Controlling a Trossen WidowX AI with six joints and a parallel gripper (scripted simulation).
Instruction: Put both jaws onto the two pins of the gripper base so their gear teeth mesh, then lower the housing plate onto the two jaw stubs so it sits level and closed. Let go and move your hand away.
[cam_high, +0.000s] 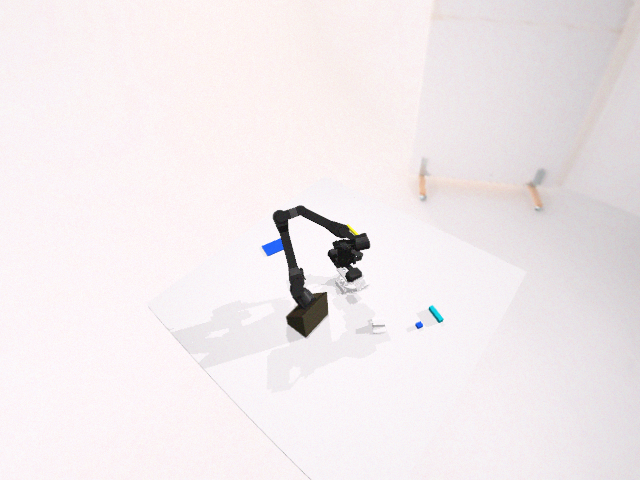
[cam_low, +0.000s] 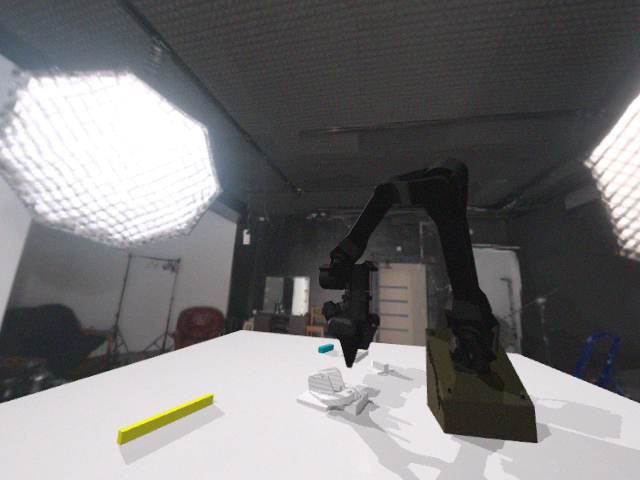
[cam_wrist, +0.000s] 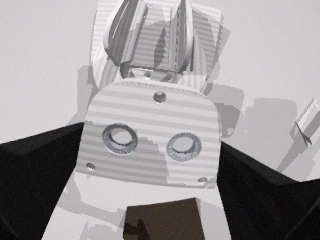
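Note:
My gripper (cam_high: 347, 268) (cam_low: 355, 357) (cam_wrist: 150, 139) is shut on the white housing plate (cam_wrist: 155, 115), with a black finger at each side edge. The plate has two large round holes and several small ones. It hangs above the table, near the gripper base (cam_low: 316, 402) (cam_wrist: 213, 22). Two upright white jaws, one on the left (cam_wrist: 120, 37) and one on the right (cam_wrist: 184, 37), stand on the base beyond the plate's far edge. The plate hides the near part of the base, so the pins and tooth mesh cannot be seen.
A small white part (cam_high: 378, 326) (cam_low: 380, 366) (cam_wrist: 308, 122) lies off to one side. A blue cube (cam_high: 419, 324), a teal bar (cam_high: 435, 313) (cam_low: 325, 348), a yellow bar (cam_high: 352, 229) (cam_low: 165, 419) and a blue rectangle (cam_high: 271, 248) lie farther out. My arm stands on a brown block (cam_high: 315, 314) (cam_low: 480, 415) (cam_wrist: 170, 220).

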